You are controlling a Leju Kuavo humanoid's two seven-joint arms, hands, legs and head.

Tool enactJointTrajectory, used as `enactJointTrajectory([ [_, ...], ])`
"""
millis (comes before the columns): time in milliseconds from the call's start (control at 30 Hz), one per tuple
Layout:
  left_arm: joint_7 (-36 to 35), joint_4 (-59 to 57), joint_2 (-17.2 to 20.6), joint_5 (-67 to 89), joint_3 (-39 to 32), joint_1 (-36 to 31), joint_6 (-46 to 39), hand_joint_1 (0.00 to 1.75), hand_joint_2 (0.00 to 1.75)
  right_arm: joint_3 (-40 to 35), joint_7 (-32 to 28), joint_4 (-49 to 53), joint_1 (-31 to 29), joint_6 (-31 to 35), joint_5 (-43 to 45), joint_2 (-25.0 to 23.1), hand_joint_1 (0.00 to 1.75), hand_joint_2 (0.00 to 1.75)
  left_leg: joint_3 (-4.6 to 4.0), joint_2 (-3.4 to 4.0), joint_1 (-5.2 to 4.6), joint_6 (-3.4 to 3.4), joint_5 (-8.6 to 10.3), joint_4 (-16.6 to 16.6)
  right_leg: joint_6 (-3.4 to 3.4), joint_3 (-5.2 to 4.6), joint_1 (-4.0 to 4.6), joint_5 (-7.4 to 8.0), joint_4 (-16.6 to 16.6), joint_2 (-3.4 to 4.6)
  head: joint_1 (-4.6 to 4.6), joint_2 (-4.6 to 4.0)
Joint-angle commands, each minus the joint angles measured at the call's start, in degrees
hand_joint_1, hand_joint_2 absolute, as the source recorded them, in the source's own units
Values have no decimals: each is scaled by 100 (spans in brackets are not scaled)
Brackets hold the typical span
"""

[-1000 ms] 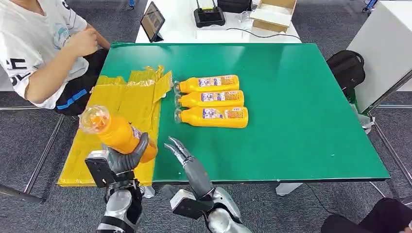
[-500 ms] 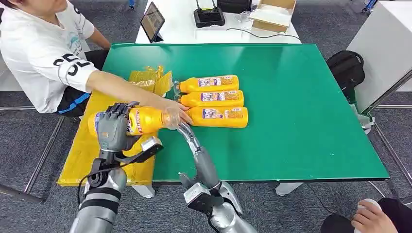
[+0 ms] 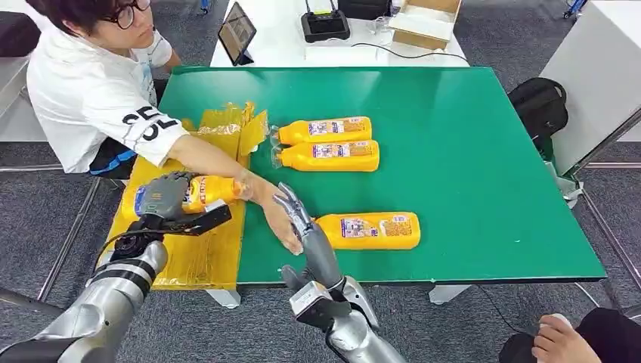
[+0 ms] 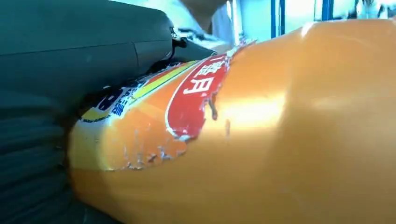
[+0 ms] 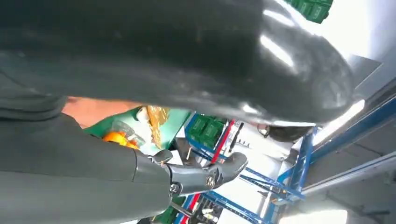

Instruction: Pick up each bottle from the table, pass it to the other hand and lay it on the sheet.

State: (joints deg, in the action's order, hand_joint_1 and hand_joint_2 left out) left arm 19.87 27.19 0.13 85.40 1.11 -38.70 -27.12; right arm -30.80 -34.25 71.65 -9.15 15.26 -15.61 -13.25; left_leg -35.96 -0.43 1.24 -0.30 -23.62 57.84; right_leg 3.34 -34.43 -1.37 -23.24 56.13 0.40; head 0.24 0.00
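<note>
Left hand (image 3: 162, 198) gripping bottle (image 3: 202, 191), now lowering over sheet (image 3: 198, 257) | right hand (image 3: 298, 219) open, empty | person's hand (image 3: 281, 227) dragging third bottle (image 3: 368, 230) nearer on tabletop (image 3: 453, 136) | laying next

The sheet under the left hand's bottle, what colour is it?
Yellow; the sheet shows best in the head view.

The head view is bright and evenly lit, sharp across the green table (image 3: 469, 151), with only faint, soft shadows. In the left wrist view the held bottle (image 4: 261, 140) is soft, with a broad glare patch. The right wrist view is blurred up close, its background overexposed.
</note>
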Motion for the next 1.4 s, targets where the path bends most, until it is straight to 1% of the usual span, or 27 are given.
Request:
enactJointTrajectory([
  [33,-155,-843,215,90,393,-434,218,175,175,57,55,-112,-121,-83,21,102,0,0,17,6,4,7,-8,2,-17,17,8,-6,0,-1,0,0],
  [67,-146,-856,213,21,343,-426,261,175,175,60,62,-114,-118,-91,21,101,0,0,9,2,2,5,-3,0,-11,10,5,-3,0,-4,2,0],
  [100,-146,-856,213,21,343,-426,261,175,175,60,62,-114,-118,-91,21,101,0,0,20,6,4,8,-9,2,-17,20,8,-7,0,-2,4,0],
  [300,-107,-864,234,-12,338,-392,300,175,175,60,90,-123,-114,-115,17,101,0,0,19,5,4,8,-10,1,-15,20,8,-8,-2,-4,2,0],
  [333,-70,-858,271,31,398,-360,332,175,175,58,104,-138,-110,-136,13,100,0,0,25,4,5,9,-13,3,-19,26,10,-11,-1,-5,4,0],
  [367,96,-848,308,-34,383,-303,304,175,175,54,109,-168,-108,-150,11,96,0,0,13,5,3,5,-6,0,-11,13,6,-4,-2,-1,2,0],
  [400,230,-838,343,-138,344,-244,239,175,175,48,110,-211,-117,-166,12,88,0,0,22,6,4,8,-11,0,-16,22,8,-9,-2,-3,4,0],
  [467,267,-846,403,-82,422,-179,150,175,175,41,110,-246,-126,-184,12,82,0,0,37,14,5,10,-16,-1,-22,34,10,-11,-4,4,4,0],
  [500,335,-850,397,-189,352,-146,141,175,175,36,109,-258,-131,-196,12,82,0,0,25,15,4,7,-11,-3,-16,23,8,-5,-5,7,4,0],
  [533,415,-844,369,-366,226,-113,152,133,175,37,109,-263,-131,-207,13,77,0,0,33,15,4,9,-14,-3,-20,32,10,-9,-6,5,4,0],
  [567,479,-855,307,-624,30,-85,249,0,175,38,110,-261,-130,-216,14,74,0,0,18,11,0,6,-6,-5,-12,16,3,-3,-4,5,4,0],
  [633,522,-925,213,-919,-156,-102,692,0,175,36,156,-255,-132,-230,-15,75,0,0,33,15,5,9,-14,-3,-20,33,11,-8,-7,6,2,0],
  [667,523,-916,202,-925,-155,-112,712,0,175,38,157,-253,-134,-231,-15,76,0,0,21,6,0,7,-7,-5,-13,22,4,-5,-5,0,4,0],
  [700,561,-882,155,-1129,-298,-110,869,0,175,44,183,-256,-137,-237,-27,77,0,0,13,6,2,5,-5,-3,-10,14,5,-2,-5,1,2,0],
  [733,577,-887,137,-1193,-340,-117,933,0,175,43,193,-261,-139,-238,-34,77,0,0,20,5,2,8,-8,-3,-14,21,6,-6,-5,-2,2,0],
  [767,656,-873,99,-1363,-434,-125,1114,0,0,50,202,-279,-143,-248,-36,72,0,0,28,3,3,11,-11,-2,-18,31,8,-10,-5,-7,6,0],
  [833,671,-855,72,-1482,-503,-135,1211,0,0,58,208,-303,-149,-254,-38,67,0,0,14,0,0,6,-4,-3,-10,16,2,-4,-4,-4,2,0],
  [1233,671,-855,72,-1482,-503,-135,1211,0,0,58,208,-303,-149,-254,-38,67,0,0,37,4,3,10,-8,-5,-18,41,7,-6,-7,-2,4,0],
  [1267,671,-855,72,-1482,-503,-135,1211,0,0,58,208,-303,-149,-254,-38,67,0,0,27,-1,0,6,-3,-5,-11,31,3,-3,-5,-4,4,0],
  [1400,671,-855,72,-1482,-503,-135,1211,0,0,58,208,-303,-149,-254,-38,67,0,0,33,2,1,7,-6,-5,-14,36,5,-5,-6,-2,2,0],
])
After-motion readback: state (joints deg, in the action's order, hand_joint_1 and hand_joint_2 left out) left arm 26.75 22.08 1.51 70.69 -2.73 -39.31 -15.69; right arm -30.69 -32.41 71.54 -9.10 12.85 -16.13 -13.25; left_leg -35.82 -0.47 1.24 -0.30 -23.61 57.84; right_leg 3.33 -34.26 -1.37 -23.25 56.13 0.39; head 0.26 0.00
